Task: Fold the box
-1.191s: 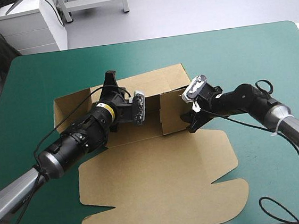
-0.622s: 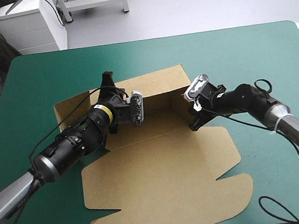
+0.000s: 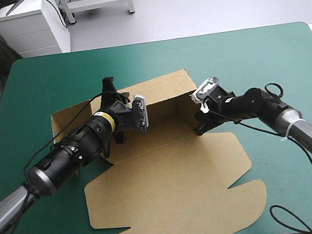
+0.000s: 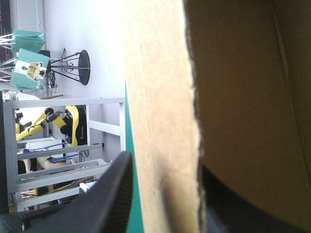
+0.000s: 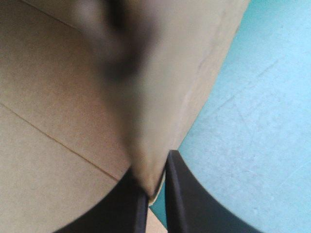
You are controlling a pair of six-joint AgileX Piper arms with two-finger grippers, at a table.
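The table [image 3: 238, 52] is being viewed from above and behind; the box [image 3: 169, 188] is being framed closely by both wrist cameras.

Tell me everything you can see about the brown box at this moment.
The box is a cut sheet of brown board, half formed: back wall and both side walls raised, the scalloped lid lying flat toward the near edge of the teal-green table. The left claw is partly open at the box, the right claw pinches the right side wall's corner.

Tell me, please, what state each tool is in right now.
Left tool: partly open at the box.
Right tool: shut on the box.
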